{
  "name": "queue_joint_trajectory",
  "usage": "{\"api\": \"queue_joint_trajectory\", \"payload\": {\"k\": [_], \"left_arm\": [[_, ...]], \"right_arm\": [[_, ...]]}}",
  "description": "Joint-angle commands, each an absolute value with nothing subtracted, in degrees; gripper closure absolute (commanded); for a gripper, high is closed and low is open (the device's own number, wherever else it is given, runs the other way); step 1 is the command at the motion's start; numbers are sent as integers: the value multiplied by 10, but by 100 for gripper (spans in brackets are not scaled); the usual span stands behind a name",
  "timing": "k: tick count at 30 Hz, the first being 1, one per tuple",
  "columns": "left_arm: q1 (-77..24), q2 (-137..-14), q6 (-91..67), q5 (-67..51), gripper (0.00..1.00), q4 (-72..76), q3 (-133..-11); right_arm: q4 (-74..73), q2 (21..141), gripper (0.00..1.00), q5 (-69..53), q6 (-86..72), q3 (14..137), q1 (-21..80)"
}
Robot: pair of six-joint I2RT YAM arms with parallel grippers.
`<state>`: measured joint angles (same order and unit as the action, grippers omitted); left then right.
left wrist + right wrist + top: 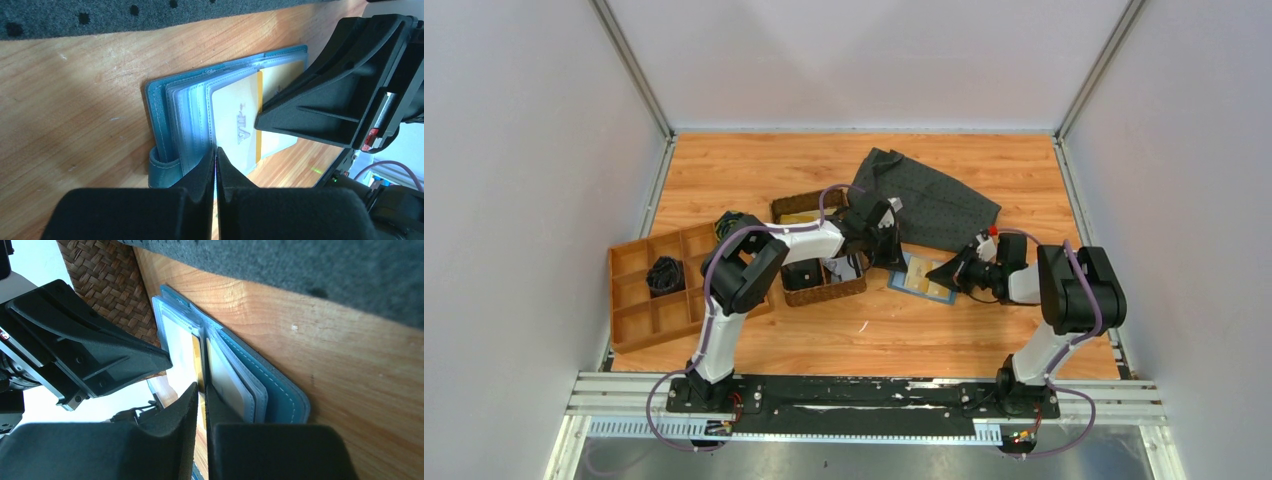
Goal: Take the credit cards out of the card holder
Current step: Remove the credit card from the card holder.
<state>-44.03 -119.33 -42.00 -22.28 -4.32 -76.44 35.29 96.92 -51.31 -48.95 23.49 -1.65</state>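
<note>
The blue card holder (921, 277) lies open on the wood table, between both grippers. In the left wrist view the card holder (160, 115) shows light-blue inner panels and a pale card (235, 115) marked "VIP" with a yellow stripe. My left gripper (216, 150) is shut, its tips pinching the near edge of an inner panel. My right gripper (201, 386) is almost shut on the edge of the yellow-striped card (180, 345). The card holder (280, 390) lies just left of those fingers. Seen from above, the left gripper (886, 250) and right gripper (949, 272) face each other.
A dark grey dotted cloth (934, 200) lies just behind the holder. A brown woven basket (824, 275) stands to its left under the left arm. A wooden divided tray (649, 290) holding a black item (665, 275) is at far left. Walls enclose the table.
</note>
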Motion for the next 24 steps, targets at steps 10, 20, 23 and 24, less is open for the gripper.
{"api": "queue_joint_trajectory", "payload": {"k": [10,20,23,24], "left_arm": [[-454,-1245,-416,-219,100,-60,-753],[-454,-1240,-412,-209,100,-72,-753],[-452,-1240,-413,-206,100,-75,-750],[-452,-1239,-413,-206,100,-75,-749]], "right_arm": [[430,989,95,-538,-520,215,-20],[429,956,100,-522,-521,195,-21],[414,938,100,-507,-516,188,-21],[400,930,100,-500,-510,188,-21]]}}
